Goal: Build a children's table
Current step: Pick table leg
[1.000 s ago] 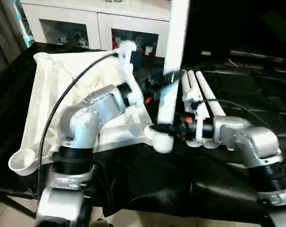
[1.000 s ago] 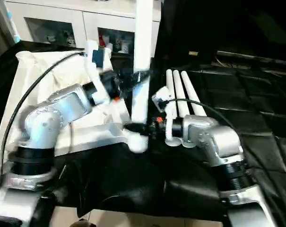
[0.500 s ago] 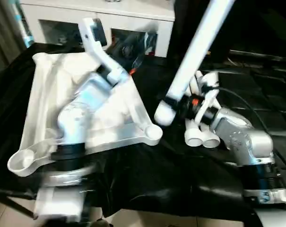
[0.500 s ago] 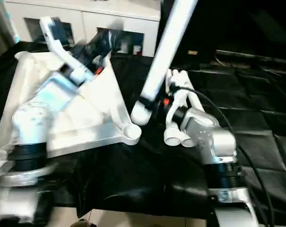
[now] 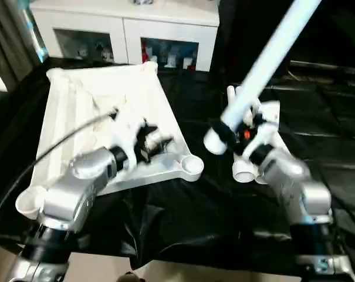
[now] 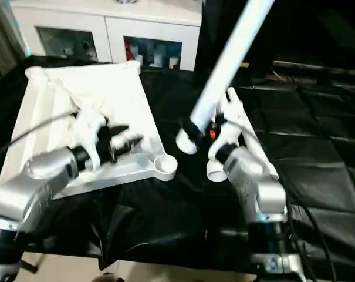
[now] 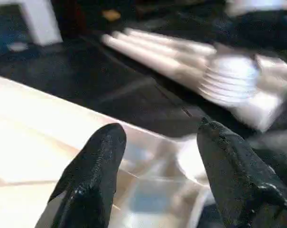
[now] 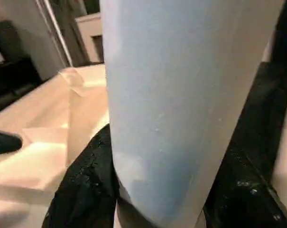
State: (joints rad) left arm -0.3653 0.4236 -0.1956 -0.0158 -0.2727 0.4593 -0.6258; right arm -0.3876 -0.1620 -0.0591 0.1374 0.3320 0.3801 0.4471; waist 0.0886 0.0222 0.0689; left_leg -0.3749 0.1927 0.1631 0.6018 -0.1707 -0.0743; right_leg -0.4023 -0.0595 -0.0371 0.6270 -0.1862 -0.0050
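1. I can read no text, label, brand, number or sign anywhere in front of me.
2. The white table parts I work with carry no legible markings.

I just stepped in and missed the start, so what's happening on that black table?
The robot is putting together a white children's table. Its right gripper holds one tube leg tilted up in the air, near the corner socket of the upside-down table top. Its left gripper hovers open over that top. The spare legs lie on the black cloth.
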